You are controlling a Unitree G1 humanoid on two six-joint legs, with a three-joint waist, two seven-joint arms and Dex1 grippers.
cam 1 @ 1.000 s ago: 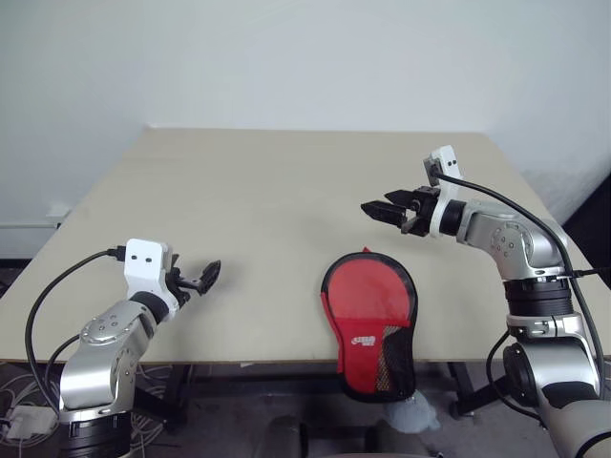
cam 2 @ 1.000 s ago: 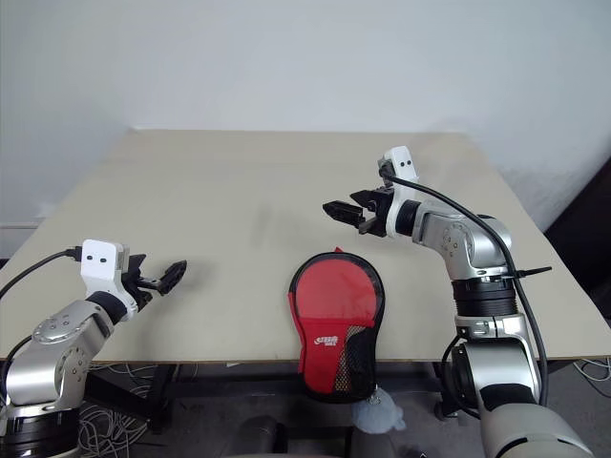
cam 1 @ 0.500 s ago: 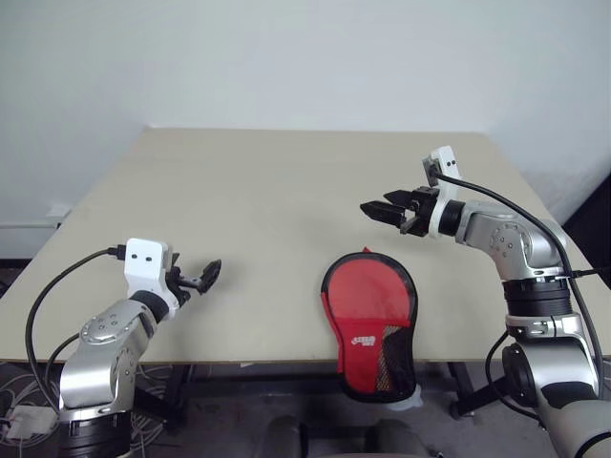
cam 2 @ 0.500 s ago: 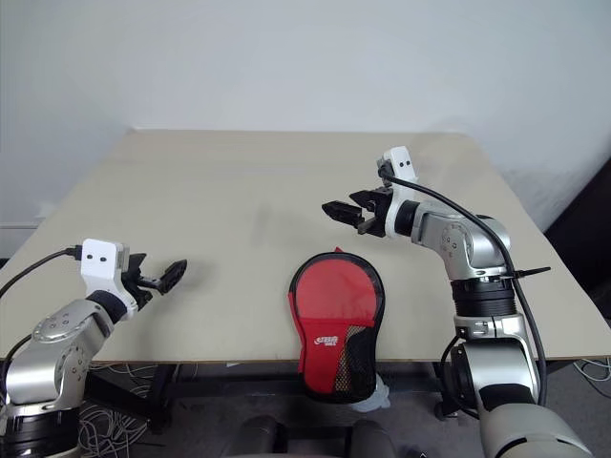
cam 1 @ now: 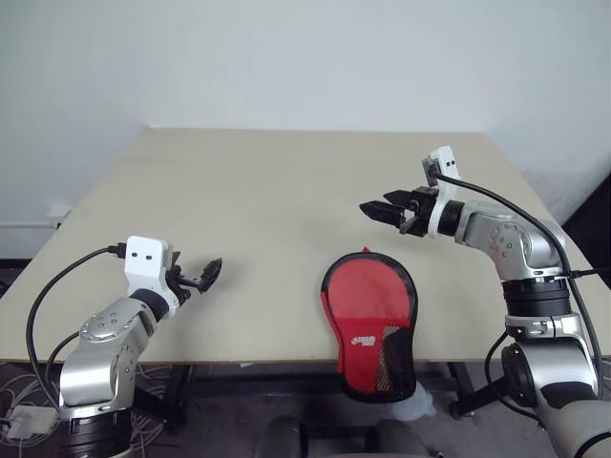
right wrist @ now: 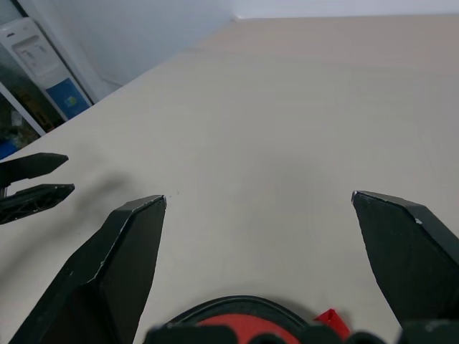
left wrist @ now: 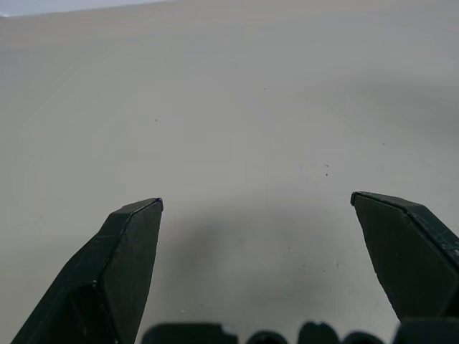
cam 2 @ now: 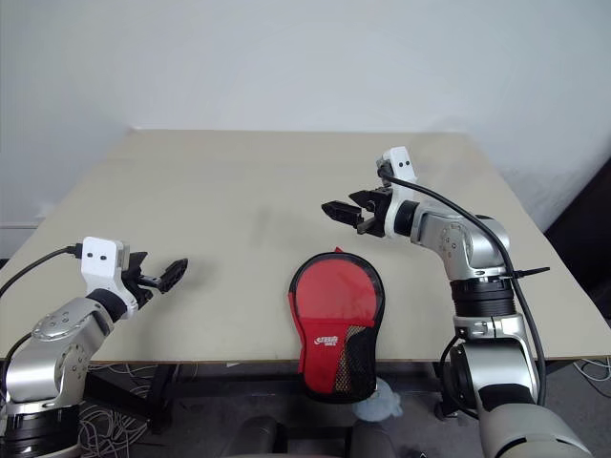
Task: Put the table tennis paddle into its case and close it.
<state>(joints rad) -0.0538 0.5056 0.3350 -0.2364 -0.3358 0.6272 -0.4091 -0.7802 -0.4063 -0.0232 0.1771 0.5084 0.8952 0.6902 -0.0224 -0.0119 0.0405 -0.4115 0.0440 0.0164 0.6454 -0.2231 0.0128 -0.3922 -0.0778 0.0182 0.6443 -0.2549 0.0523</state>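
Left eye view: the case (cam 1: 370,320) is seen lying red side up at the bench (cam 1: 286,191) near edge, its narrow end hanging past the edge.
Paddle: not made out apart from the case (it may already be inside).
Left gripper (cam 1: 203,277): fingers spread wide, nothing held, well apart from the case.
Right gripper (cam 1: 384,209): fingers spread wide, empty, hovering just beyond the case's round end.
Step judged: closing appears done or nearly so.
Next move: the closure would need checking along the black trim.
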